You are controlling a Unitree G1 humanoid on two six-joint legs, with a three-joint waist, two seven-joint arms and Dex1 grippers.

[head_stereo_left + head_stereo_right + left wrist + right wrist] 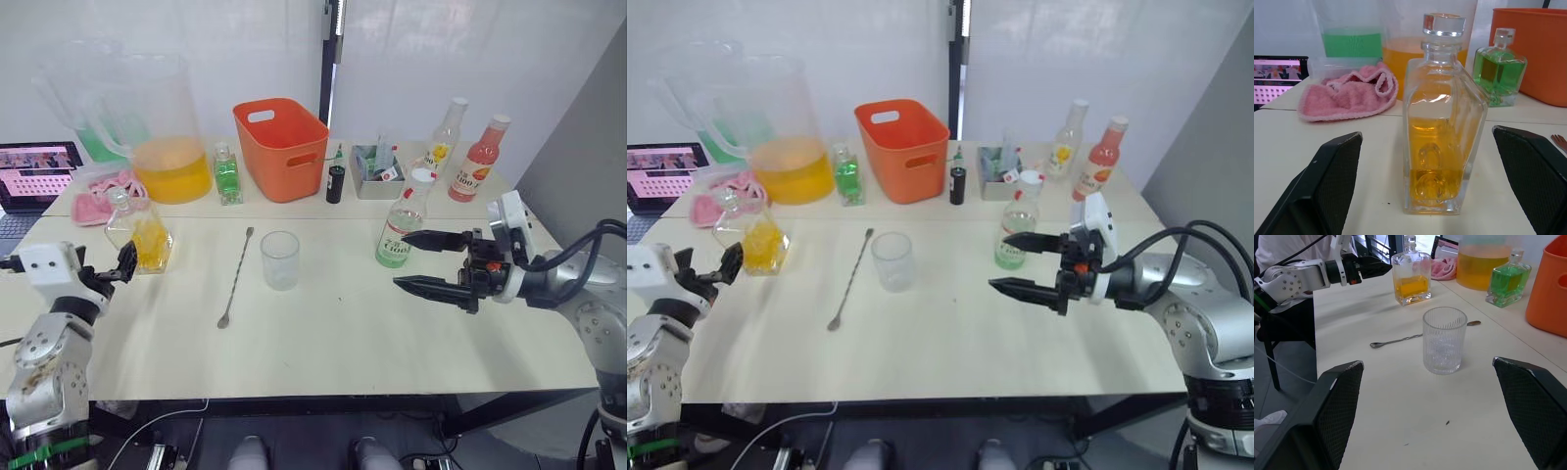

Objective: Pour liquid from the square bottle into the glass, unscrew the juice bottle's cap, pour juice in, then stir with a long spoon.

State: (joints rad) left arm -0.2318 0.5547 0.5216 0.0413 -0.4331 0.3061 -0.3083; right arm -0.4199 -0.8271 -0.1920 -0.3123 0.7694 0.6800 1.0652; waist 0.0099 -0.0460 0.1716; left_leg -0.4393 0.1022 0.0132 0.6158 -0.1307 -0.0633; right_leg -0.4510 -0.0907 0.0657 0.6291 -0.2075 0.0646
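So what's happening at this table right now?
Nothing is held yet. The left gripper is open and lined up on the square bottle, which stands stoppered with yellow-orange liquid inside. The right gripper is open too, beside the juice bottle, whose cap is on. The glass stands empty mid-table, with the long spoon lying flat next to it.

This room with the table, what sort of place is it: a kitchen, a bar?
Probably a test room set up for drink mixing: a plain white table with bottles, a pitcher of orange liquid, a laptop beside it.
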